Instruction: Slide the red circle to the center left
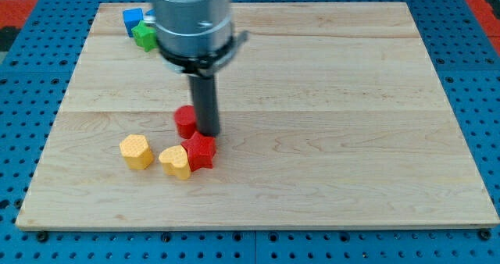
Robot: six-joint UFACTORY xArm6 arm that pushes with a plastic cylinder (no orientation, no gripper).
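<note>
The red circle (185, 122) sits on the wooden board, left of centre and a little below the middle. My tip (208, 133) touches its right side. Just below them a red star (201, 151) rests against a yellow heart-shaped block (175, 162). A second yellow block (136, 151) lies to their left.
A blue block (132, 19) and a green block (143, 36) show at the view's top left, partly hidden by the arm's grey body (191, 18). The board's left edge (58, 115) lies beyond the yellow blocks.
</note>
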